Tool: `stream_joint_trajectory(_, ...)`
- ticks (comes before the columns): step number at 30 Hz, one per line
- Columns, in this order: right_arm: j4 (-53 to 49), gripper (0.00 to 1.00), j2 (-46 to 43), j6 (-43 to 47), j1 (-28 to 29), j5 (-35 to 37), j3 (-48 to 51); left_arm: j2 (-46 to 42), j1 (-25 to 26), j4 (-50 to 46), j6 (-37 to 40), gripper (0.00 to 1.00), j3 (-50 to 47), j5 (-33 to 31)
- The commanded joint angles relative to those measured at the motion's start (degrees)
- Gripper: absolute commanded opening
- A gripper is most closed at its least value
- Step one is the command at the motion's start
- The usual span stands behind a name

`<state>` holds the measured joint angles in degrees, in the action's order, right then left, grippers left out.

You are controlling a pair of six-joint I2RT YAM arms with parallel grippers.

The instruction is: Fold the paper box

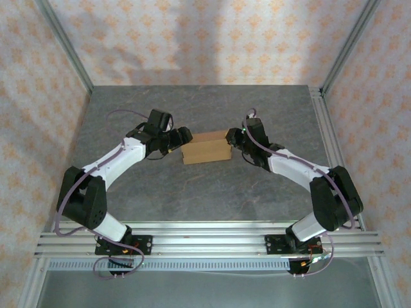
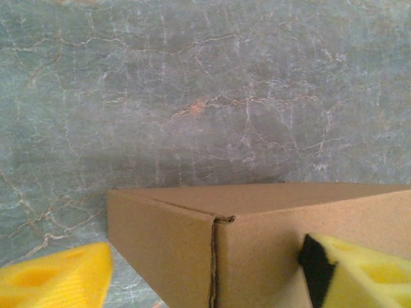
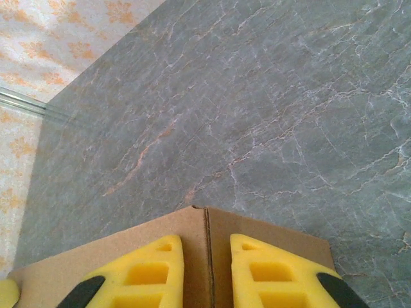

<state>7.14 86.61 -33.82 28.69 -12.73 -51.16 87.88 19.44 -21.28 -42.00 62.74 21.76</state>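
Top view: open brown paper box (image 1: 205, 149) sits mid-frame on grey table (image 1: 205, 192), one arm at each end. Left gripper (image 2: 205, 273), spread wide at frame bottom, straddles a box corner, not clamped, prob. to steady it. Right gripper (image 3: 207, 269), fingers nearly together w/ nothing between, rests on the lid seam, likely pressing it shut.

Grey marbled tabletop (image 1: 192, 192); floral-patterned walls (image 1: 192, 32); aluminium rails (image 1: 212, 240) along near edge.
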Motion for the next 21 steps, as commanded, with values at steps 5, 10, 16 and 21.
stream_joint_trajectory(5, -7.53, 0.16, 2.42, 2.21, 0.67, 1.14, 2.16, -4.87, -1.89, -1.60, 0.26, 0.91, -2.36, 3.53)
stream_joint_trajectory(10, -7.50, 0.15, 2.93, 2.29, 0.67, 0.75, 1.98, -7.80, -3.29, -0.43, 0.34, 0.99, -3.94, 3.47)
stream_joint_trajectory(16, -7.27, 0.15, 2.97, 2.49, 0.68, 0.22, 1.85, -5.17, -4.28, -0.80, 0.63, 0.73, -4.57, 4.94)
stream_joint_trajectory(21, -7.55, 0.15, 2.92, 2.59, 0.67, -0.09, 1.51, -4.03, -4.19, -0.14, -0.39, 0.47, -7.29, 6.01)
